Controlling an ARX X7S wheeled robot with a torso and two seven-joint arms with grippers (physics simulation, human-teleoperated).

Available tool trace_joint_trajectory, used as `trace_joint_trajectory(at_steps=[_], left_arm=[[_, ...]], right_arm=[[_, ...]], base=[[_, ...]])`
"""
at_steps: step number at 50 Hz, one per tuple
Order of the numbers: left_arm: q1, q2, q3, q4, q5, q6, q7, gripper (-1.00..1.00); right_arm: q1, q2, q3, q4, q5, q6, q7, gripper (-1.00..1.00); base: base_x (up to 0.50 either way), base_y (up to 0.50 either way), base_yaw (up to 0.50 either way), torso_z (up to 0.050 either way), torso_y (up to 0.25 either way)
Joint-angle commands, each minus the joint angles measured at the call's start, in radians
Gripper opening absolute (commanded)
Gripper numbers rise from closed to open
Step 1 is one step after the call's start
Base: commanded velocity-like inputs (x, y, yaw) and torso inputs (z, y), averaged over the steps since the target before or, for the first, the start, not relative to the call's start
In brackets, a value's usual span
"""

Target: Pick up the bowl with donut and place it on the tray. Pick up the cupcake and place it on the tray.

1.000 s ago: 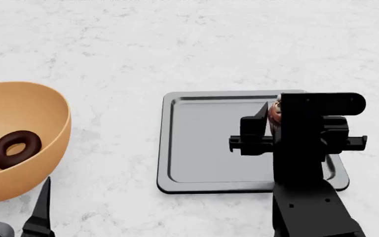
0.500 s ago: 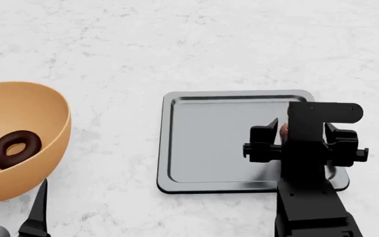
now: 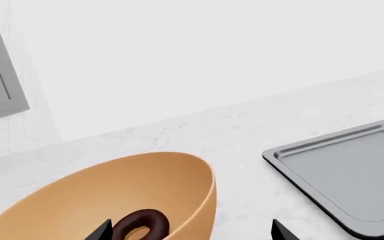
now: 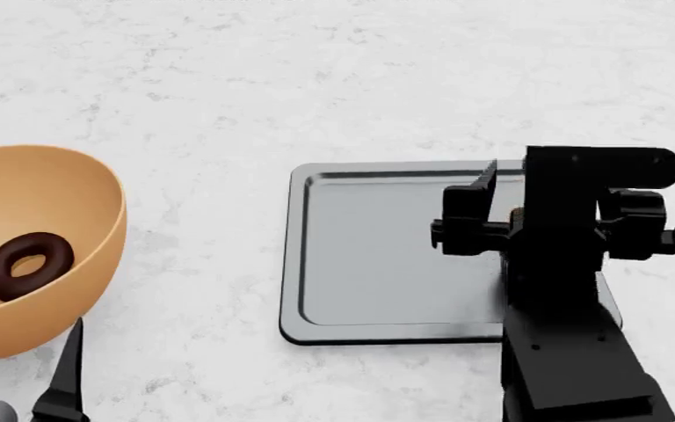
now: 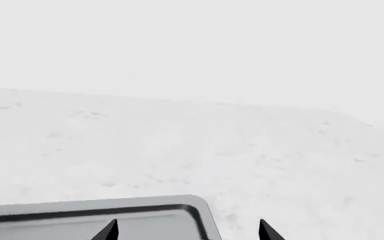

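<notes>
Fingertips of my right pincer (image 4: 511, 218) stand apart over the tray's (image 4: 373, 255) far right part, holding nothing I can see; half a second ago it sat lower with the cupcake between them. Left pincer (image 3: 190, 231) is spread beside the bowl (image 4: 32, 189), donut (image 4: 27, 262) inside, on the desk (image 4: 314, 88).

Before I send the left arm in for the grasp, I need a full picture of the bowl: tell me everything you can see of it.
The bowl is large, deep and round, smooth tan-orange with a matte look and a thin rim. It sits upright on the white marbled counter, its opening facing up, well apart from the tray. A chocolate-glazed ring donut rests against its inner wall. Nothing grips it; the left hand's fingertips sit just short of it.
</notes>
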Motion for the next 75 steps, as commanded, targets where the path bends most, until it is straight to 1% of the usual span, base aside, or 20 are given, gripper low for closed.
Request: trace_joint_trajectory(at_steps=[1,7,10,13,17,20,24,26,28,31,34,35,37,41,48,57,60,63,70,75], left_arm=[[-0.010,0.015,-0.021,-0.022,0.005,-0.005,0.003,1.00],[-0.038,0.014,-0.033,-0.042,-0.004,-0.038,-0.003,1.00],[-0.073,0.040,-0.074,-0.039,-0.057,-0.149,-0.009,1.00],[-0.097,0.031,-0.052,-0.039,-0.044,-0.186,-0.025,1.00],[-0.140,0.023,-0.058,0.009,-0.044,-0.287,-0.058,1.00],[-0.235,0.044,-0.083,0.036,-0.032,-0.476,-0.129,1.00],[-0.317,0.048,-0.084,0.097,-0.056,-0.645,-0.138,1.00],[-0.369,0.073,-0.137,0.151,-0.090,-0.752,-0.114,1.00],[-0.394,0.052,-0.217,0.162,-0.257,-0.765,-0.193,1.00],[-0.473,-0.055,-0.380,0.035,-0.707,-0.765,-0.640,1.00],[-0.534,-0.143,-0.374,-0.105,-1.157,-0.667,-1.090,1.00],[-0.548,-0.170,-0.355,-0.121,-1.307,-0.639,-1.148,1.00],[-0.551,-0.194,-0.354,-0.132,-1.584,-0.616,-1.168,1.00],[-0.547,-0.211,-0.390,-0.143,-1.585,-0.583,-1.178,1.00],[-0.570,-0.217,-0.374,-0.214,-1.557,-0.509,-1.307,1.00],[-0.618,-0.278,-0.288,-0.203,-1.621,-0.429,-1.385,1.00],[-0.621,-0.324,-0.243,-0.195,-1.608,-0.361,-1.385,1.00],[-0.619,-0.332,-0.230,-0.214,-1.585,-0.348,-1.366,1.00],[-0.605,-0.325,-0.237,-0.289,-1.495,-0.346,-1.291,1.00],[-0.587,-0.291,-0.223,-0.358,-1.354,-0.331,-1.216,1.00]], right_arm=[[-0.065,0.060,0.074,-0.628,0.080,0.276,0.061,1.00],[-0.152,0.093,0.125,-0.950,0.129,0.390,0.117,1.00],[-0.239,0.050,0.208,-1.001,0.209,0.421,0.119,1.00],[-0.365,0.076,0.122,-1.053,0.128,0.306,0.122,1.00],[-0.491,0.076,0.123,-1.104,0.124,0.233,0.117,1.00],[-0.585,0.082,0.087,-1.104,0.093,0.150,0.101,1.00],[-0.653,0.077,0.063,-1.063,0.066,0.062,0.089,1.00],[-0.670,0.069,0.060,-1.028,0.060,0.028,0.084,1.00],[-0.679,0.061,0.051,-0.996,0.052,-0.001,0.080,1.00],[-0.681,0.050,0.028,-0.957,0.039,-0.031,0.073,1.00],[-0.677,0.040,0.011,-0.911,0.030,-0.057,0.064,1.00],[-0.674,0.037,0.008,-0.897,0.031,-0.064,0.061,1.00],[-0.670,0.033,0.002,-0.879,0.027,-0.074,0.058,1.00],[-0.668,0.030,-0.005,-0.861,0.033,-0.080,0.052,1.00],[-0.702,0.043,-0.002,-0.862,0.031,-0.111,0.046,1.00],[-0.719,0.056,0.018,-0.875,0.049,-0.116,0.047,1.00],[-0.723,0.057,0.021,-0.877,0.052,-0.119,0.048,1.00],[-0.725,0.059,0.022,-0.884,0.055,-0.117,0.050,1.00],[-0.736,0.063,0.015,-0.901,0.053,-0.117,0.056,1.00],[-0.733,0.066,0.020,-0.910,0.059,-0.104,0.063,1.00]], base=[[0.00,0.00,0.00,0.000,0.000],[0.00,0.00,0.00,0.000,0.000],[0.00,0.00,0.00,0.000,0.000],[0.00,0.00,0.00,0.000,0.000],[0.00,0.00,0.00,0.000,0.000],[0.00,0.00,0.00,0.000,0.000],[0.00,0.00,0.00,0.000,0.000],[0.00,0.00,0.00,0.000,0.000],[0.00,0.00,0.00,0.000,0.000],[0.00,0.00,0.00,0.000,0.000],[0.00,0.00,0.00,0.000,0.000],[0.00,0.00,0.00,0.000,0.000],[0.00,0.00,0.00,0.000,0.000],[0.00,0.00,0.00,0.000,0.000],[0.00,0.00,0.00,0.000,0.000],[0.00,0.00,0.00,0.000,0.000],[0.00,0.00,0.00,0.000,0.000],[0.00,0.00,0.00,0.000,0.000],[0.00,0.00,0.00,0.000,0.000],[0.00,0.00,0.00,0.000,0.000]])
